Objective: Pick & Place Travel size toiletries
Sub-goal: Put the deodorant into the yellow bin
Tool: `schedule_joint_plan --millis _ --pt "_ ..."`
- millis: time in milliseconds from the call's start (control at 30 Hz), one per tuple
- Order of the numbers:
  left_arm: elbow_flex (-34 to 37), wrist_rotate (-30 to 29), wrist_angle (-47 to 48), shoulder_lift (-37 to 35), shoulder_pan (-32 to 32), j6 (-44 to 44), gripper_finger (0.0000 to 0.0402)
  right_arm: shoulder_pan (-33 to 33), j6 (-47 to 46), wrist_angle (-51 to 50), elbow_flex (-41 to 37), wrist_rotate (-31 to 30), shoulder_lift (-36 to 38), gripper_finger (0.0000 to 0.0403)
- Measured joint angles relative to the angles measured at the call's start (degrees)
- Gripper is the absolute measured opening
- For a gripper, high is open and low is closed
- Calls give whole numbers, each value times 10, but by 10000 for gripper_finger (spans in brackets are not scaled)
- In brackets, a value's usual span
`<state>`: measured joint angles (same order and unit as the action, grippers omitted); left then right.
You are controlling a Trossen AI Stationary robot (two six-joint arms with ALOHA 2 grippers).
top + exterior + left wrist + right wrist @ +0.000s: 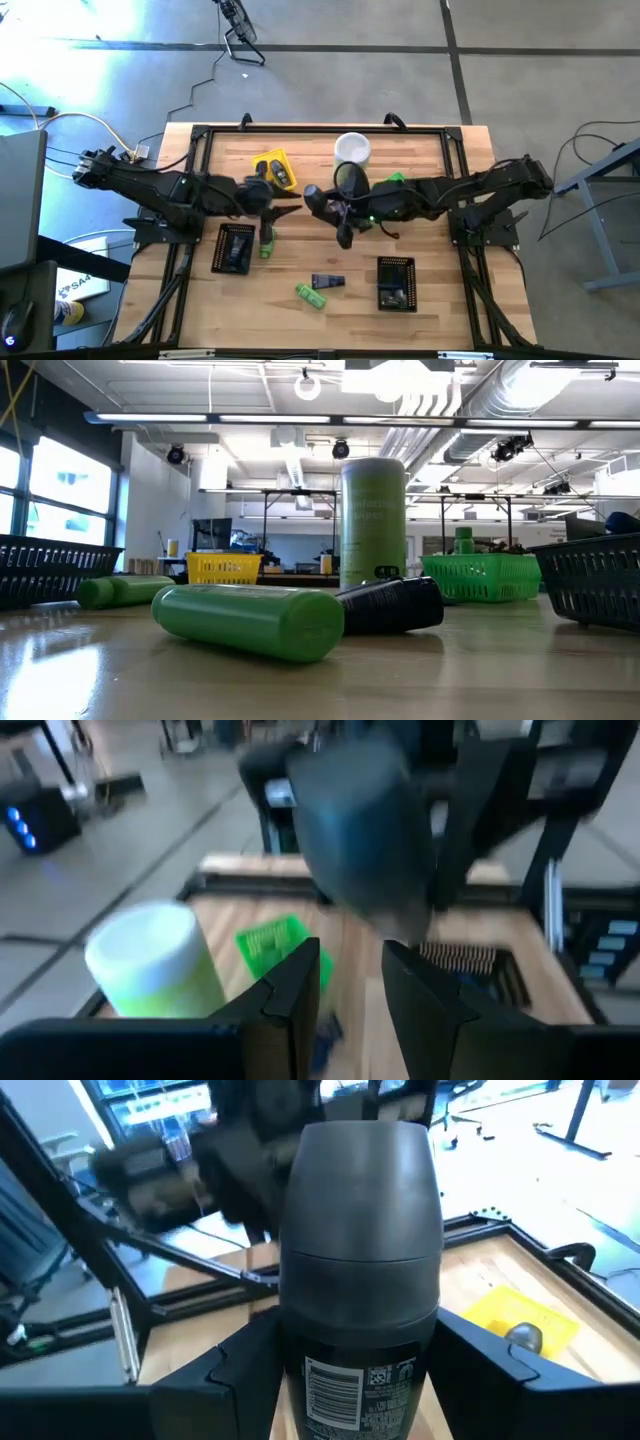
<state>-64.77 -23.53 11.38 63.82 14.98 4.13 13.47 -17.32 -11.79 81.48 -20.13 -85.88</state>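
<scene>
Filling the right wrist view, a dark grey deodorant stick point(360, 1250) stands upright between the right gripper point(360, 1370) fingers point(240, 1370), which press against its two sides with the label end low between them and the cap well clear above. That grip, around the body rather than the cap, looks chosen to carry the stick steadily over the table point(440, 300). From above, this gripper hangs over the table's middle, just in front of the tall pale-green canister point(352, 150).

Opposite it, the left gripper point(345, 985) points toward the right one, its fingers point(290, 990) set a narrow gap apart with nothing between them; the stick shows beyond their tips, close but apart. My guess is a handover or a wait.

Other toiletries lie loose: a green bottle point(310, 296) touching a dark navy packet point(328, 281). Black mesh trays point(234, 248) sit left and right, a yellow tray point(276, 168) behind the left gripper.
</scene>
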Motion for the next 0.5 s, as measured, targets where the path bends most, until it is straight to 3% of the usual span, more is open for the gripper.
schedule_joint_plan --millis 233,500 --pt "0 91 -22 -19 -55 -7 106 -2 23 2 1 12 14 206" --pt "0 102 -38 -5 -80 12 114 -4 39 13 1 6 15 208"
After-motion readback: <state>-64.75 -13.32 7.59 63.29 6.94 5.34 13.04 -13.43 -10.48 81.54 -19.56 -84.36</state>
